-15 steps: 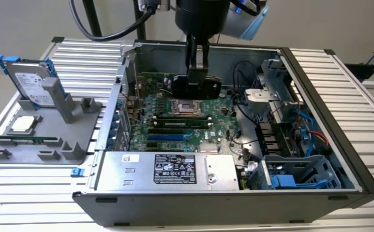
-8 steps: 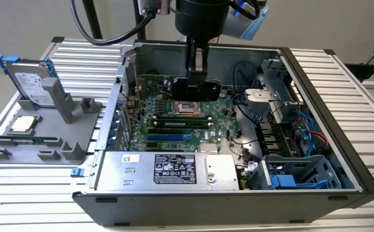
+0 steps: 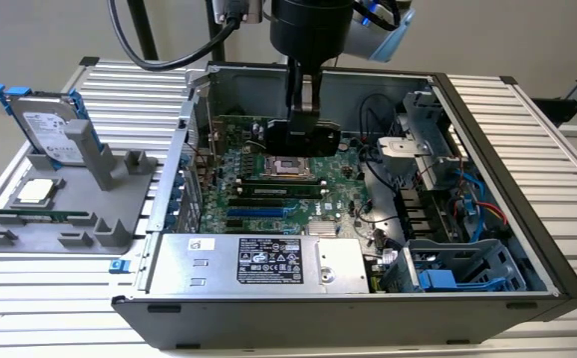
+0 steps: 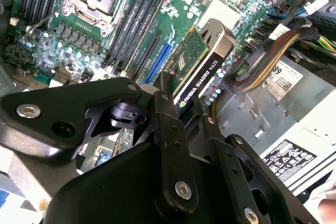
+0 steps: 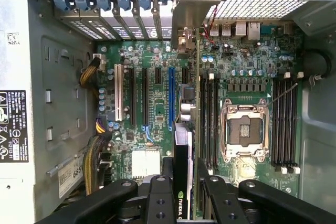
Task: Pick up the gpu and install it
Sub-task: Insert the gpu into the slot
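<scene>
My gripper (image 3: 303, 123) hangs inside the open computer case (image 3: 527, 186), above the green motherboard (image 3: 268, 190). It is shut on the gpu (image 3: 304, 139), which looks like a dark block there. In the second wrist view the gpu (image 4: 202, 59) shows as a green card with a black shroud, tilted over the board, between my gripper's (image 4: 185, 113) black fingers (image 4: 164, 109). In the first wrist view the gpu (image 5: 182, 156) is edge-on, with its silver bracket (image 5: 195, 9) toward the case's rear wall. It hovers between the blue slot (image 5: 171, 103) and the memory slots (image 5: 209, 119).
The CPU socket (image 5: 244, 129) lies beside the card. A silver power supply (image 3: 258, 261) and a drive cage (image 3: 457, 268) fill the case's near side, with cable bundles (image 4: 262, 61) close by. At the exterior view's left, a grey fixture (image 3: 94, 224) holds a hard drive (image 3: 49, 130).
</scene>
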### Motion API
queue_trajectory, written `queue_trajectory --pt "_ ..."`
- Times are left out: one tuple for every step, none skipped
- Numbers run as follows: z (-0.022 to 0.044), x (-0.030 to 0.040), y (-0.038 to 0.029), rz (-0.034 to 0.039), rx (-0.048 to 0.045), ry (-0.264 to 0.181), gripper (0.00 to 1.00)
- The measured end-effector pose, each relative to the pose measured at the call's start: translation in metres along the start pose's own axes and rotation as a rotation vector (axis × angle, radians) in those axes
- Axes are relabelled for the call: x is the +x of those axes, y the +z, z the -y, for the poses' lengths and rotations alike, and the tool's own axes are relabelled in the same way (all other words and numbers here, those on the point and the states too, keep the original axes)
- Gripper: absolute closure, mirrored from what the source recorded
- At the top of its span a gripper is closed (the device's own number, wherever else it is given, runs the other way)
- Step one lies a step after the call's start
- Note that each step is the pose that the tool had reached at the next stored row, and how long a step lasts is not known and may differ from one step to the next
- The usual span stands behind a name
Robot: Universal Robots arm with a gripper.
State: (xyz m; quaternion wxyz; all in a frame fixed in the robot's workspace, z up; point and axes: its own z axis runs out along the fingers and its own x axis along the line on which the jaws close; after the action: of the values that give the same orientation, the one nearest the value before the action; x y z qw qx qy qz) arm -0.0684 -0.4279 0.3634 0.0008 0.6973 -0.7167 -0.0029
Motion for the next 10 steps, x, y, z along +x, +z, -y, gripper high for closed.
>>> queue_trajectory --pt "0.0000 0.0000 0.0000 0.0000 0.0000 0.000 1.00" --pt "0.0000 0.0000 0.0003 0.0001 0.0000 0.000 1.00" --pt "0.0000 0.0000 0.0007 0.0003 0.0002 0.000 1.00" --pt "0.0000 0.0000 0.0011 0.0000 0.0000 0.000 1.00" --pt "0.0000 0.0000 0.0014 -0.0004 0.0000 0.000 1.00" --pt "0.0000 -0.0001 0.0019 -0.0005 0.0001 0.000 1.00" --pt "0.0000 -0.0001 0.0023 -0.0007 0.0000 0.000 1.00" --pt "0.0000 -0.0001 0.0027 -0.0008 0.0000 0.000 1.00" --pt "0.0000 -0.0001 0.0031 -0.0010 0.0000 0.000 1.00" --pt "0.0000 -0.0001 0.0034 -0.0012 0.0000 0.000 1.00"
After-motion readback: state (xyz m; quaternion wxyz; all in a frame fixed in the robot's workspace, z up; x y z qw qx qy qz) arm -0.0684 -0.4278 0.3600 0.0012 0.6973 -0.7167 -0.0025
